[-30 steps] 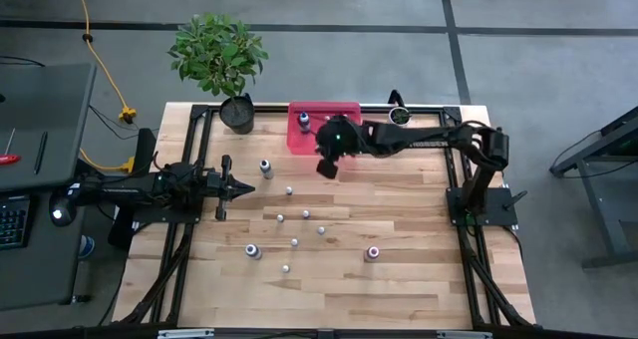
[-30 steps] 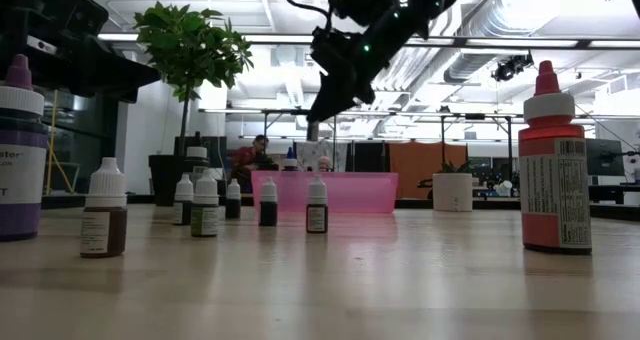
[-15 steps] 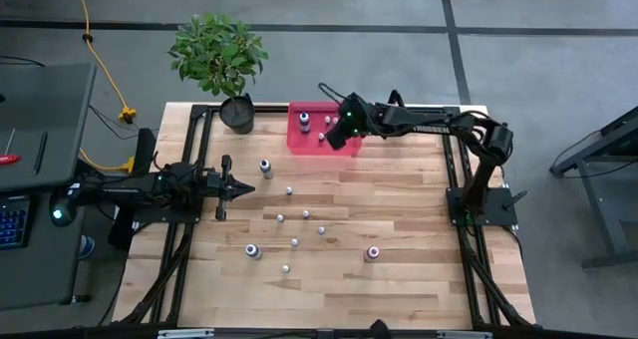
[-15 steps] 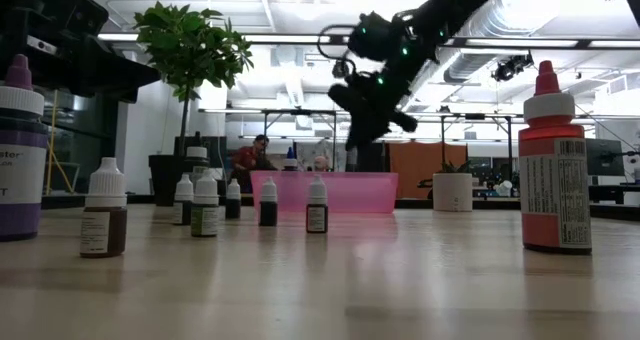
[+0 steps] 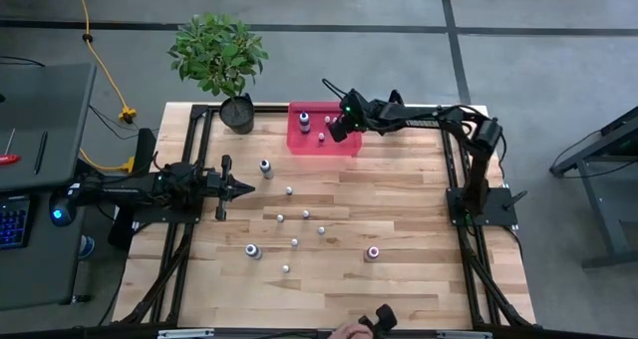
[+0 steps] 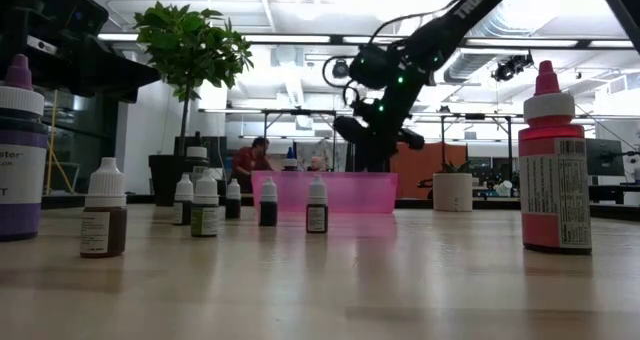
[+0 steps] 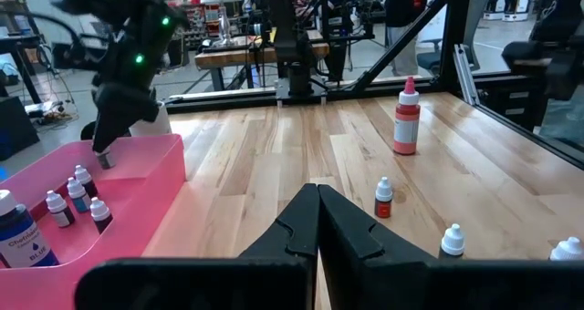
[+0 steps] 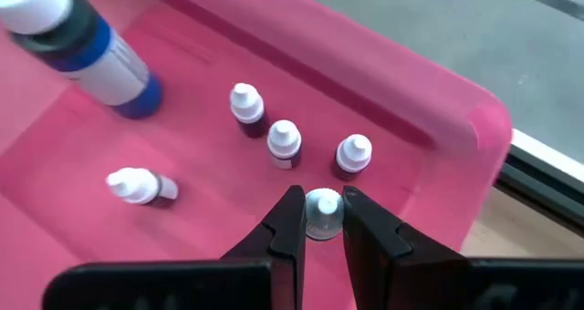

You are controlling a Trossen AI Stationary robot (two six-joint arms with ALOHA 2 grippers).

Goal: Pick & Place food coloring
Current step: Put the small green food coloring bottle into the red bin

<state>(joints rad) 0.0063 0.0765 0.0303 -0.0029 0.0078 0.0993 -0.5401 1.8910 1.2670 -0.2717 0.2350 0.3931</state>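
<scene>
Right now my right gripper [image 8: 321, 221] is clenched on a tiny food coloring bottle [image 8: 322, 211], its round whitish cap pinched between my two dark fingers at the bottom centre of the right wrist frame. It hangs inside the pink bin [image 8: 456, 118], a smooth, glossy plastic tray with rounded rim. Just beyond the held bottle, three small bottles [image 8: 284, 141] with white pointed caps and dark bodies stand upright in a loose row on the bin floor. Left of them, one more small bottle [image 8: 139, 187] stands upright. Farther, at the upper left of that frame, a larger bottle [image 8: 87, 46] with blue body and white cap stands upright.

From above, the bin sits at the top centre edge of the pale wooden plank table [image 5: 399, 229], with the remaining bottles [image 5: 294, 242] scattered mid-table. My left gripper [image 5: 244, 187] waits at the left side of the table, fingers pressed together and holding nothing.
</scene>
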